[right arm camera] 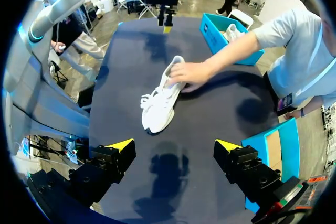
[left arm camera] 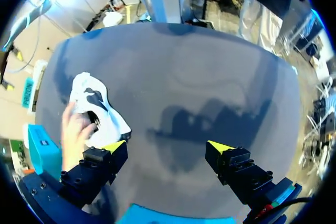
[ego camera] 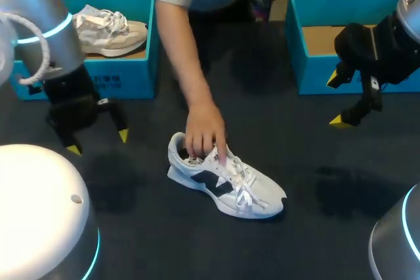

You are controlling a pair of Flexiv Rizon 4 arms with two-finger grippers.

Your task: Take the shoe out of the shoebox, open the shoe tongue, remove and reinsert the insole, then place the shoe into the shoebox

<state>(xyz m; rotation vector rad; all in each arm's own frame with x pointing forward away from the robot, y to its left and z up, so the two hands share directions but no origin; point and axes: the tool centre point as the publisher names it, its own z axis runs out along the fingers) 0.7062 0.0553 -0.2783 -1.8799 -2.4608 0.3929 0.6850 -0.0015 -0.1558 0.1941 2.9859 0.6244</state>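
A white shoe (ego camera: pixel 223 178) with a navy side mark lies on its sole in the middle of the dark table. A person's hand (ego camera: pixel 205 137) rests on its heel opening. My left gripper (ego camera: pixel 98 142) hangs open to the shoe's left, holding nothing. My right gripper (ego camera: pixel 336 101) is open in front of the empty blue shoebox (ego camera: pixel 308 73) at the back right. From the left wrist, the shoe (left arm camera: pixel 94 106) and hand (left arm camera: pixel 76 132) lie ahead of my open gripper (left arm camera: pixel 167 146), off to one side. The right wrist view has the shoe (right arm camera: pixel 160 103) ahead of the open gripper (right arm camera: pixel 174 145).
A second blue shoebox (ego camera: pixel 111 80) at the back left holds a beige shoe (ego camera: pixel 108 31). The person's arm (ego camera: pixel 180 44) reaches over the table from the far edge. White robot bases (ego camera: pixel 39 214) fill the near corners.
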